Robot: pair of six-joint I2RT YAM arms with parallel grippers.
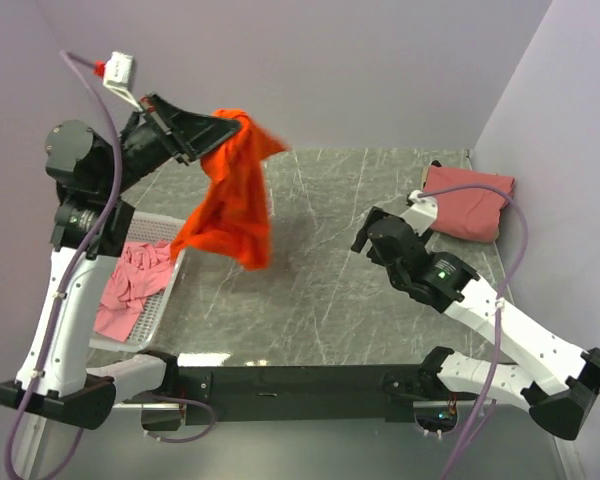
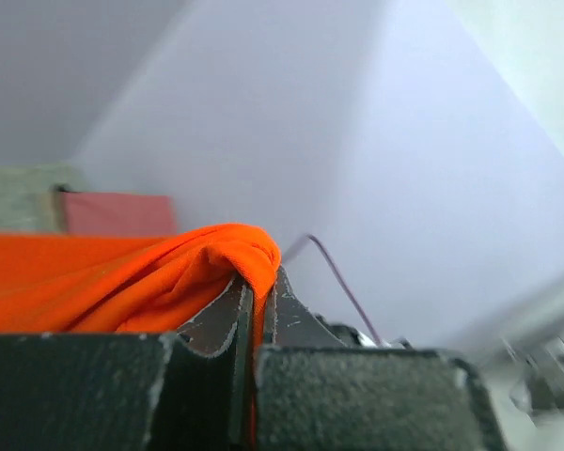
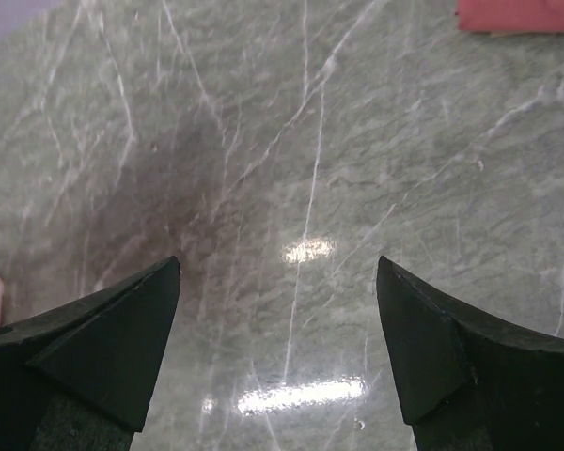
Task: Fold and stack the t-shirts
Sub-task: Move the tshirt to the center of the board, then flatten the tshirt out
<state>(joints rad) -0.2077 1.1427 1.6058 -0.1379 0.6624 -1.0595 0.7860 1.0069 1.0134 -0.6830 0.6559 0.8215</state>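
Note:
My left gripper (image 1: pixel 232 128) is raised high at the back left and is shut on the bright orange t-shirt (image 1: pixel 230 205), which hangs down from it above the table. In the left wrist view the orange cloth (image 2: pixel 122 272) is pinched between the fingertips (image 2: pixel 233 310). The dusty salmon-pink t-shirt (image 1: pixel 468 202) lies folded at the back right; it also shows in the right wrist view (image 3: pixel 522 14). The lighter pink t-shirt (image 1: pixel 130 285) lies crumpled in the white basket (image 1: pixel 165 300) at the left. My right gripper (image 3: pixel 277 268) is open and empty over the marble table.
The green marble table (image 1: pixel 330 280) spans the middle. The white perforated basket stands at the left edge beside the left arm. Lilac walls close the back and both sides. A black rail runs along the near edge.

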